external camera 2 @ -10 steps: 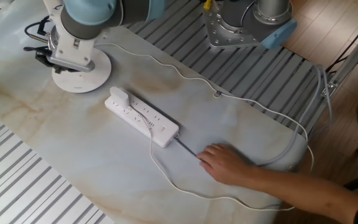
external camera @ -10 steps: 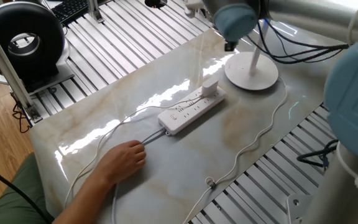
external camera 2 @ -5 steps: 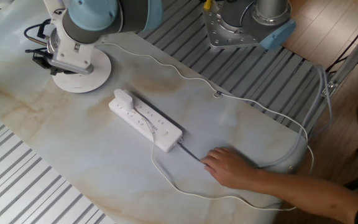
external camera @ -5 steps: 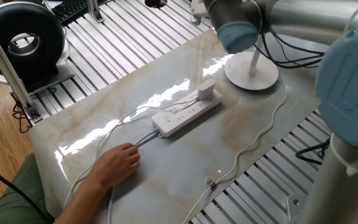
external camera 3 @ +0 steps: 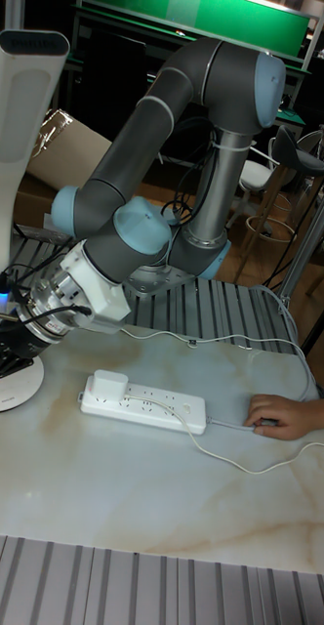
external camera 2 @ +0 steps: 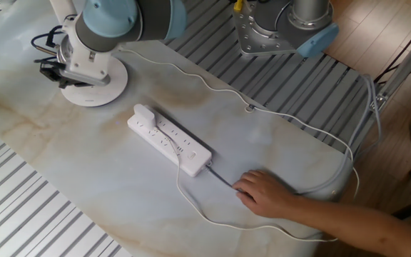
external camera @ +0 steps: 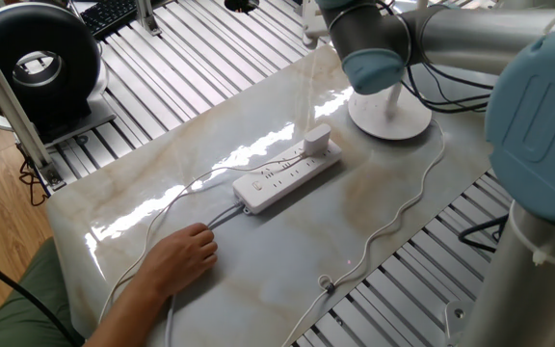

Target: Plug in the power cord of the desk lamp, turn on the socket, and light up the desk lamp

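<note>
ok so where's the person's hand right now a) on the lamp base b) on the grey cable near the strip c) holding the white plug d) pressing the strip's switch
b, the hand rests on the table over the grey cable, apart from the socket, while the plug sits in the strip's far end.

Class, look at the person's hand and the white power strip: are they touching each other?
Apart. The other fixed view shows bare tabletop between the hand and the power strip; only the strip's grey cable spans it.
</note>
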### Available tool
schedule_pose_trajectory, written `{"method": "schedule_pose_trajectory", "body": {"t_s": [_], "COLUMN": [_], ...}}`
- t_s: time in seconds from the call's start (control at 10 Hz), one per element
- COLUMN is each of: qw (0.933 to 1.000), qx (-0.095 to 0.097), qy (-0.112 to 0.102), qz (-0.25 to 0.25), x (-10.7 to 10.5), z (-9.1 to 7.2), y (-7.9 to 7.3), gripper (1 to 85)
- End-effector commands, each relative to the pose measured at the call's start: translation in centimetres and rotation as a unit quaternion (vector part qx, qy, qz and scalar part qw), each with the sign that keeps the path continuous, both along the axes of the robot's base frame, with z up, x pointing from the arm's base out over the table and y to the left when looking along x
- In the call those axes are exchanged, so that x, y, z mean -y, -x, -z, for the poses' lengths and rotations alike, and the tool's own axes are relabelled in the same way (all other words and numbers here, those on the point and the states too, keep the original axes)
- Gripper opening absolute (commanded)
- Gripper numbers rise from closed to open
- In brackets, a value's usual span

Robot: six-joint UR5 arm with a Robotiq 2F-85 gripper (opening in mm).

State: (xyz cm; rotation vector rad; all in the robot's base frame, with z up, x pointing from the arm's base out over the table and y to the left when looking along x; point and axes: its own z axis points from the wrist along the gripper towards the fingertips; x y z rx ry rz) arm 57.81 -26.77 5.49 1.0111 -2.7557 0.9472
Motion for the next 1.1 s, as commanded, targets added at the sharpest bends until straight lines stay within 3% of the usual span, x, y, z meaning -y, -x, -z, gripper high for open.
{"method": "schedule_pose_trajectory", "body": {"t_s": [0.0, 0.1, 1.0], "qw": [1.0, 0.9999, 0.9999], "qx": [-0.004, 0.0, 0.016], "qy": [0.001, 0.01, -0.004], "qz": [-0.005, -0.007, -0.004], "x": [0.4, 0.8, 0.6], "z": [0.6, 0.4, 1.9], "y": [0.5, 0.3, 0.4], "gripper": [1.0, 1.0, 1.0]}}
